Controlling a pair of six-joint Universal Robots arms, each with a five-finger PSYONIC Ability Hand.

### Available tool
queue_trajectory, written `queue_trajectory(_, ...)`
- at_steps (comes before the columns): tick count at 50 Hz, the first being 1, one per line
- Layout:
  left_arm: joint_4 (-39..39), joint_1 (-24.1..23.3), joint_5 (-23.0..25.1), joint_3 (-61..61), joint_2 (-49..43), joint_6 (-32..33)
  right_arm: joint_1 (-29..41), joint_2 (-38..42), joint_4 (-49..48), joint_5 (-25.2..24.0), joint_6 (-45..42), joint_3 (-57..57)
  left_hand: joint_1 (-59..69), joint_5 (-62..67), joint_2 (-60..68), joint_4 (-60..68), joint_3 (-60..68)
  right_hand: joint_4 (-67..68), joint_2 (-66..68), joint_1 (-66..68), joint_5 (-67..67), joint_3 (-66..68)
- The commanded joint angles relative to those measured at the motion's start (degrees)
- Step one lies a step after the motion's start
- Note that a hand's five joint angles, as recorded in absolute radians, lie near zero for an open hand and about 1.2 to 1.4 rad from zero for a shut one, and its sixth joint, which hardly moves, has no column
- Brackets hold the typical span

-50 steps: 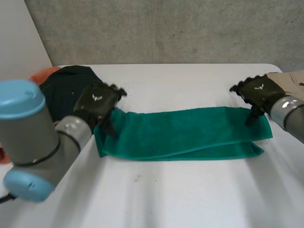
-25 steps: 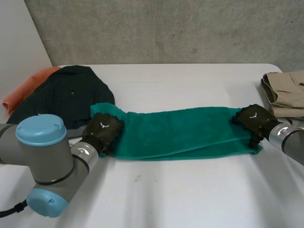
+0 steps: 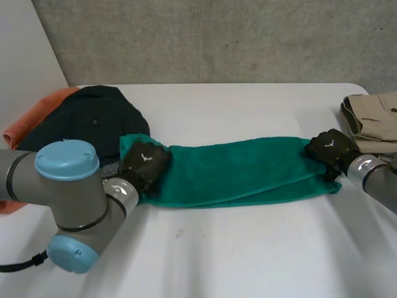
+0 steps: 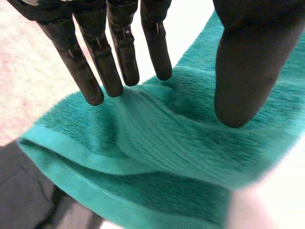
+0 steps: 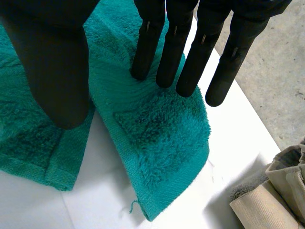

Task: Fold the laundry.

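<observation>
My left hand [image 3: 144, 162] rests palm down on the left end of the teal towel [image 3: 236, 171]. In its wrist view the fingers [image 4: 119, 52] are straight, their tips set on the cloth, and the thumb [image 4: 243, 62] presses down apart from them. The hand is released and grips nothing, and the pile wrinkles softly between fingers and thumb. My right hand [image 3: 330, 148] lies on the towel's right end in the same way. Its straight fingers [image 5: 174, 52] touch the cloth and its thumb [image 5: 55, 62] rests on the layer beside them, so it is relaxed and not clenched. The towel lies in the middle of the white table [image 3: 248, 254]. Its long axis runs side to side from one hand to the other. It is folded lengthwise into a narrow band with the layers slightly offset. It is thick terry with a flat woven hem [image 4: 95, 162], and a loose thread [image 5: 131, 206] hangs at the right corner. Each hand's back bears a small white emblem that I cannot read. A dark garment [image 3: 87, 124] touches the towel's left end and lies on an orange cloth [image 3: 37, 118]. A folded beige garment [image 3: 372, 121] sits near my right hand.
</observation>
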Motion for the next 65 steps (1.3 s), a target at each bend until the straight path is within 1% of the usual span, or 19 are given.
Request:
queue_trajectory(1,-4.5,-0.5,-0.2,-2.0,1.6,0.2,0.0,0.2,0.2,-0.4,0.2,-0.5,2.7,2.9,2.6,2.8,2.4,5.7,6.4,6.6,13.9,6.3)
queue_trajectory(5,-5.8,-0.4,0.0,-2.9,2.7,0.2,0.0,0.3,0.1,-0.6,0.3,-0.8,2.6,2.8,2.4,2.6,2.2,5.9,6.5,6.8,14.0,6.4)
queue_trajectory(10,-5.9,-0.5,0.0,-4.0,2.9,0.3,0.0,1.4,0.0,-0.6,0.5,-1.9,-7.7,-7.5,-7.8,-7.6,-8.0,7.1,7.7,8.0,15.2,7.6)
queue_trajectory(13,-5.6,-0.2,0.2,-4.0,2.8,0.3,0.1,1.9,-0.2,-0.6,0.6,-3.0,-7.0,-6.8,-7.2,-7.0,-7.4,9.3,9.9,10.1,17.4,9.8)
queue_trajectory(21,-5.0,0.3,0.2,-0.7,-0.6,0.5,0.2,4.7,-0.3,-0.4,0.6,-5.3,-5.7,-5.5,-5.8,-5.6,-6.0,8.3,8.9,9.1,16.4,8.8)
queue_trajectory(24,-5.0,0.3,0.2,0.3,-1.7,0.5,0.3,4.7,-0.3,-0.3,0.8,-5.4,0.4,0.6,0.2,0.4,0.0,6.3,6.9,7.1,14.4,6.8)
queue_trajectory(25,-5.0,0.4,0.2,0.9,-2.2,0.5,0.3,4.7,-0.2,-0.3,1.1,-5.4,9.2,9.4,9.1,9.3,8.9,6.3,6.9,7.1,14.4,6.8)
queue_trajectory(28,-5.0,0.5,0.2,1.9,-2.7,0.5,0.3,4.4,-0.3,-0.5,2.9,-5.5,22.2,22.4,22.1,22.3,21.9,6.1,6.7,7.0,14.2,6.6)
queue_trajectory(29,-5.0,0.7,0.2,2.5,-3.2,0.5,0.3,4.2,-0.2,-0.5,3.3,-5.5,30.9,31.1,30.8,31.0,30.6,5.9,6.5,6.8,14.0,6.4)
queue_trajectory(32,-4.9,1.2,0.2,3.5,-3.8,0.5,0.1,3.5,-0.3,-0.6,5.0,-6.0,43.2,43.4,43.1,43.3,42.9,5.6,6.2,6.4,13.7,6.1)
queue_trajectory(33,-4.8,1.5,0.2,4.2,-3.9,0.5,0.1,3.4,-0.3,-0.6,5.4,-6.2,45.1,45.3,44.9,45.1,44.7,5.4,6.0,6.3,13.5,5.9)
queue_trajectory(44,-4.2,1.8,-0.5,6.9,-2.6,-0.2,0.5,3.8,-0.3,-0.4,6.8,-8.2,45.1,45.3,44.9,45.1,44.8,-0.3,0.3,0.6,7.8,0.2)
queue_trajectory(48,-4.3,1.5,-0.5,6.9,-0.1,-0.4,1.3,4.4,-0.4,-0.5,7.1,-8.7,45.1,45.3,44.9,45.1,44.8,-5.3,-4.7,-4.5,2.8,-4.8)
queue_trajectory(51,-4.5,1.3,-0.6,6.9,1.7,-0.6,1.4,5.0,-0.5,-0.5,7.1,-8.9,45.1,45.3,44.9,45.1,44.8,-5.2,-4.6,-4.3,2.9,-4.7)
queue_trajectory(55,-4.7,1.1,-0.5,6.8,3.4,-2.0,1.8,6.1,-1.0,-0.4,7.0,-10.1,45.1,45.3,44.9,45.1,44.8,-3.0,-2.4,-2.1,5.1,-2.5)
queue_trajectory(58,-4.7,1.2,-0.5,6.6,4.7,-2.8,1.9,7.3,-2.7,-0.3,7.1,-11.1,45.1,45.3,44.9,45.1,44.8,17.1,17.7,18.0,25.2,17.6)
queue_trajectory(59,-4.7,1.2,-0.5,6.7,4.8,-2.9,2.0,7.5,-4.4,-0.1,7.1,-11.8,45.1,45.3,44.9,45.1,44.8,34.3,34.9,35.1,42.4,34.8)
queue_trajectory(63,-4.5,1.5,-0.7,7.4,5.6,-2.7,1.9,7.3,-8.1,1.5,7.2,-13.4,45.1,45.3,44.9,45.1,44.8,34.5,35.1,35.3,42.6,35.0)
queue_trajectory(65,-4.3,1.7,-0.6,8.7,7.3,-2.9,2.0,6.3,-7.8,2.2,7.3,-13.5,45.1,45.3,44.9,45.1,44.8,34.5,35.1,35.3,42.6,35.0)
